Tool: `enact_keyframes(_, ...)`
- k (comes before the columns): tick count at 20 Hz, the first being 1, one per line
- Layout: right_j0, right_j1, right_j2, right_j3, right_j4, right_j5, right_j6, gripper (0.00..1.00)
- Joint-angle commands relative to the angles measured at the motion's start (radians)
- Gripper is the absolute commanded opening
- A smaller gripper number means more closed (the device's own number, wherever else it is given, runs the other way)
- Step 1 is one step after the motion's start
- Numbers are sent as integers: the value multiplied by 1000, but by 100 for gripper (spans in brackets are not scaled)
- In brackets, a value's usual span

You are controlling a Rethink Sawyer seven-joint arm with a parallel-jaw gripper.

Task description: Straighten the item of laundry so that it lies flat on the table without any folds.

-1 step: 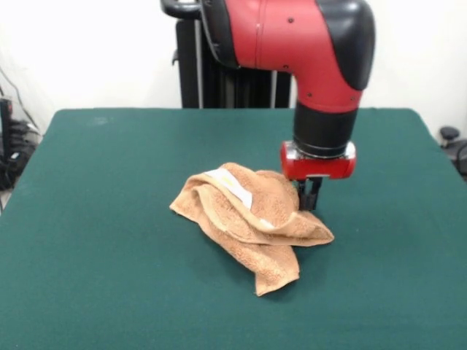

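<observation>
The table [109,219] fills most of the room in front of me, a wide spread of dark green felt-like cloth, smooth and even right out to its rounded far corners. Behind it the wall [87,51] is plain white. A bundle of dark cables [14,149] hangs off to the left edge, and a small black object [449,135] sits beyond the right edge.

The towel [252,222] lies a little right of the table's middle, well away from every edge. It is crumpled, orange-tan, heaped in thick folds with one corner trailing toward me and a pale band [233,186] showing across its top.

The red and black arm [306,44] comes down from above at the towel's right side. Its red wrist ring sits just above the heap, and the dark claw [309,195] below it reaches down just behind the towel's right fold. The cloth hides the tips, so I cannot tell whether the claw is clenched, released, or has any towel in it.

A black post [191,62] stands behind the table.
</observation>
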State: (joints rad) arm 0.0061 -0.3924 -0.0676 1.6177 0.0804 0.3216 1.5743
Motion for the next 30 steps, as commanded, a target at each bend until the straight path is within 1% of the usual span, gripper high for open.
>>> enact_keyframes(1, 112, 50, 74, 60, 96, -14, 316, 0)
enact_keyframes(5, 133, 49, 62, 61, 124, -13, 315, 0)
enact_keyframes(10, 139, 54, 55, 67, 144, -21, 296, 0)
enact_keyframes(18, 127, 57, 46, 59, 147, -24, 261, 0)
enact_keyframes(19, 131, 57, 38, 52, 136, -33, 247, 100)
enact_keyframes(22, 127, 56, 40, 51, 139, -36, 249, 100)
enact_keyframes(25, 139, 45, 24, 46, 142, -15, 254, 100)
enact_keyframes(30, 115, 13, 37, 76, 134, -4, 238, 100)
